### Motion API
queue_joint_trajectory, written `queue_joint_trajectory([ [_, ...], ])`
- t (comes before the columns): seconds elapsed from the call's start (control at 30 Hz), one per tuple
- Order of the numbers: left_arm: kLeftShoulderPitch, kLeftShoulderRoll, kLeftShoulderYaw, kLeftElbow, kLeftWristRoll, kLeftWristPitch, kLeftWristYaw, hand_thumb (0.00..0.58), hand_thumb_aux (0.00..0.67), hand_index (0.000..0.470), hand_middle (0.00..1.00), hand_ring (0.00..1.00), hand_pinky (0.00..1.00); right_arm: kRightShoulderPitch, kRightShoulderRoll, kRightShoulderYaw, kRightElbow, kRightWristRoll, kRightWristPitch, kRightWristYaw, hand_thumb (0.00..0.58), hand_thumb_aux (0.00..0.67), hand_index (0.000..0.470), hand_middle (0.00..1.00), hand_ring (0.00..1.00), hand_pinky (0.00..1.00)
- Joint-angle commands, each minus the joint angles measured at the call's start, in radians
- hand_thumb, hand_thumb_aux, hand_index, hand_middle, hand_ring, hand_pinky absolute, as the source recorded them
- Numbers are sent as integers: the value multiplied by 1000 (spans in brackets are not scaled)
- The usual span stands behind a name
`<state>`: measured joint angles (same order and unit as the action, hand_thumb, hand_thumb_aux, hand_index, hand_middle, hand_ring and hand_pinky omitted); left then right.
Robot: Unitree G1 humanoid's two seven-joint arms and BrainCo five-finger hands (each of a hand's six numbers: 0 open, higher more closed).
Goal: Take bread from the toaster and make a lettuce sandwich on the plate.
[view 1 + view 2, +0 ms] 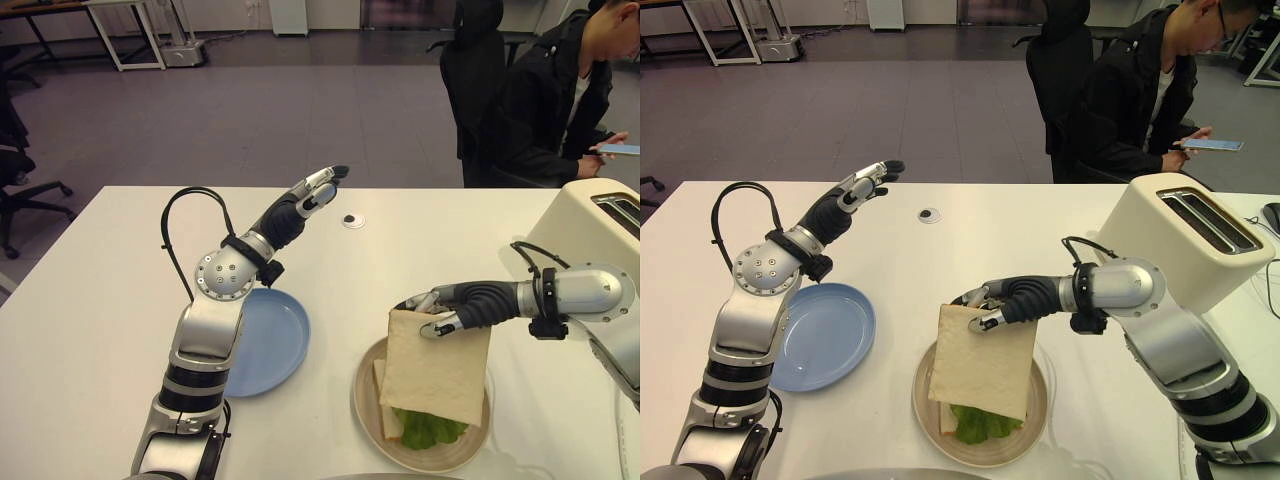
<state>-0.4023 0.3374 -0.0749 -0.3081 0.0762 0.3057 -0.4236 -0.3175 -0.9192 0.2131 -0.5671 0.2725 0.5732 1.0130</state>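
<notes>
Presently right robot hand pinches one bread slice, perhaps another beneath lettuce; left robot hand spread.

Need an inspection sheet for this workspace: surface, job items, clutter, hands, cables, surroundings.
Surface: white table, no spills seen.
Job's things: toaster at right, no bread sticking out; beige plate holds bottom slice and lettuce; top slice hangs over them.
Clutter: blue plate left of the beige plate; grommet farther back.
Hands: left hand open, raised above the table; right hand pinching the top slice's upper edge.
Cables: left-arm cable loops upward; right-wrist cable loops beside the toaster.
Surroundings: office chair behind the table.
</notes>
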Motion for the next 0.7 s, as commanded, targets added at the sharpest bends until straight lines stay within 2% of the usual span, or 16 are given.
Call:
queue_joint_trajectory([
  [0.03, -6, 7, -7, 3, -5, 6, -3, 0, 0, 0, 0, 0, 0, 32, 2, 35, -9, -36, -19, -9, 580, 670, 470, 0, 0, 0],
  [0.47, -16, 4, -14, 16, -6, -5, -5, 0, 0, 0, 0, 0, 0, 141, 21, 118, 69, -193, -176, -43, 580, 670, 470, 0, 0, 0],
  [0.7, -8, 3, -11, 4, -1, 0, 3, 0, 0, 0, 0, 0, 0, 152, 70, 169, 136, -258, -246, -53, 580, 670, 470, 0, 0, 0],
])
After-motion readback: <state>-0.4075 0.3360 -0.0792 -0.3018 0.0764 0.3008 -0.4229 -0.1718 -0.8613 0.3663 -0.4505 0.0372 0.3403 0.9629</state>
